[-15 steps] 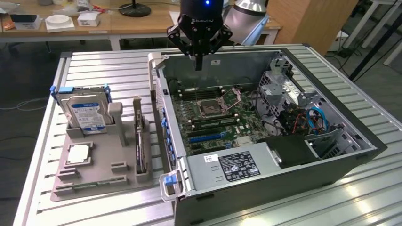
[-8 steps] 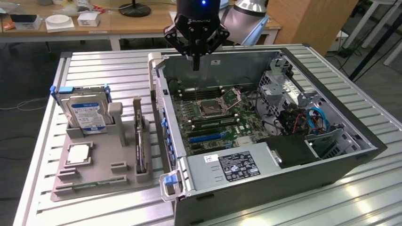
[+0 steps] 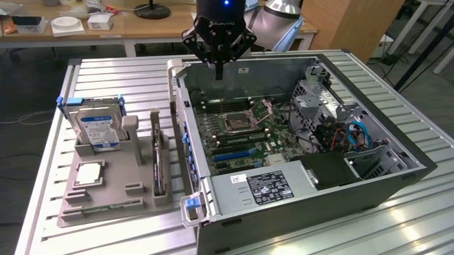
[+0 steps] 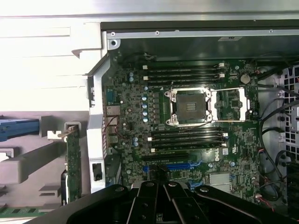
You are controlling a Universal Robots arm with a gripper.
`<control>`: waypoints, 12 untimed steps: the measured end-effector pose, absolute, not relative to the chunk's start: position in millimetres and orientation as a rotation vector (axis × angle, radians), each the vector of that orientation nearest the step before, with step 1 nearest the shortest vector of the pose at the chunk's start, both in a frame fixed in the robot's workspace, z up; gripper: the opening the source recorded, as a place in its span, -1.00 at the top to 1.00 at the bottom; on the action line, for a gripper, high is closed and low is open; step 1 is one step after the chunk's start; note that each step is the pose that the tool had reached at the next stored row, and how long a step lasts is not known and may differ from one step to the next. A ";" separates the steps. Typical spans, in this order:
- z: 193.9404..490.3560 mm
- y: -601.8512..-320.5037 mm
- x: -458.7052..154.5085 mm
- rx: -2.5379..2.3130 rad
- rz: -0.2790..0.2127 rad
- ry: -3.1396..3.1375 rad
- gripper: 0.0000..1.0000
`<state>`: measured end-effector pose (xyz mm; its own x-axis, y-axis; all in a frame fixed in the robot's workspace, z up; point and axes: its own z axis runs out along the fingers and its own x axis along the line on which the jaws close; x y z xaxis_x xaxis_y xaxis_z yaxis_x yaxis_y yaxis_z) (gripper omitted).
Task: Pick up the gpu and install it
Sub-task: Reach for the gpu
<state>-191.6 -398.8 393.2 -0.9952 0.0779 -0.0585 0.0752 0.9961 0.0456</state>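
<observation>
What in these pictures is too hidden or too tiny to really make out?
- Exterior view: the graphics card stands edge-on in the tray, so its faces are hidden.
- Exterior view: the print on the hard drive is too small to read.
- Wrist view: the gripper covers part of the blue slot.

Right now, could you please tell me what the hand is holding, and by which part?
Nothing is held: the black hand hangs shut over the dark computer case, and the thin dark gpu card stands edge-on in the grey tray.
</observation>
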 end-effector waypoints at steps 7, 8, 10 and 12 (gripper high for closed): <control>393.2 -398.8 -196.5 0.119 0.067 3.078 0.79; 393.2 -398.8 -197.1 0.119 0.067 3.078 0.79; 393.2 -398.8 -198.3 0.119 0.067 3.078 0.79; 393.2 -398.8 -199.3 0.119 0.067 3.078 0.79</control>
